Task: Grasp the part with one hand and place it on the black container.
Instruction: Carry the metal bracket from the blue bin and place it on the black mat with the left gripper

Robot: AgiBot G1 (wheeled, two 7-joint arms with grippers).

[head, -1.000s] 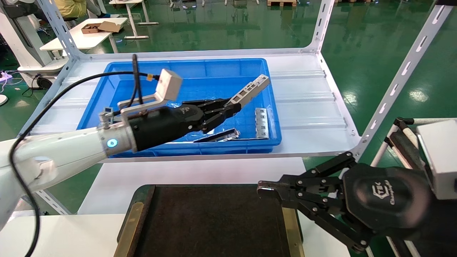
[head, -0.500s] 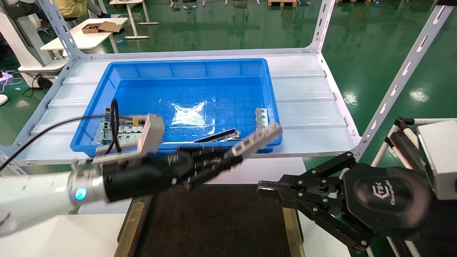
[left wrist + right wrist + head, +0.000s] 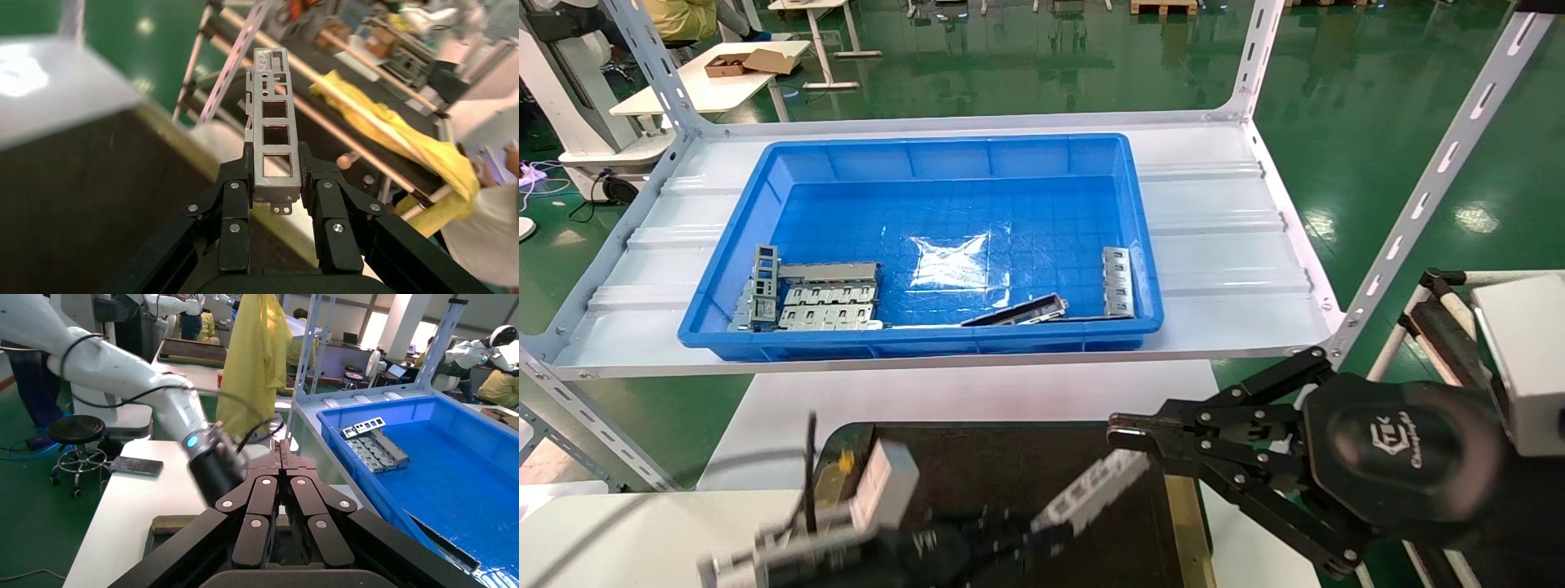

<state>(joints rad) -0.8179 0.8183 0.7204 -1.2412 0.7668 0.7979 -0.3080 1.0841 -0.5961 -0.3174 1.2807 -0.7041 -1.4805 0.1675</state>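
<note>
Green workshop floor and a white shelf frame fill the head view; a blue bin (image 3: pixel 928 245) on the shelf holds loose metal plates. Nearer lies the black container (image 3: pixel 977 465), its olive-gold strips at the sides. The left gripper (image 3: pixel 1042 535), low at the near edge, is clamped on the part (image 3: pixel 1091 492). The part's long axis runs from the jaws up toward the right and far side, over the container's right half, its tip just beside the right gripper (image 3: pixel 1128 434). The right gripper is parked there, fingers pressed together on nothing; its round body bears an embossed logo, too small to read with certainty. The left arm alone carries the part, so the coming move is judged a lowering onto the tray.

Left wrist view: both fingers (image 3: pixel 235 202) pinch the part (image 3: pixel 275 156) at its base, the piece pointing straight out from the jaws, square cutouts in a row. Dark tray surface (image 3: pixel 73 184) lies beneath and beside it. No writing shows.

Right wrist view: the right gripper (image 3: pixel 283 454) is closed and empty; the left arm (image 3: pixel 214 465) sits just beyond, the blue bin (image 3: pixel 440 471) farther off.
</note>
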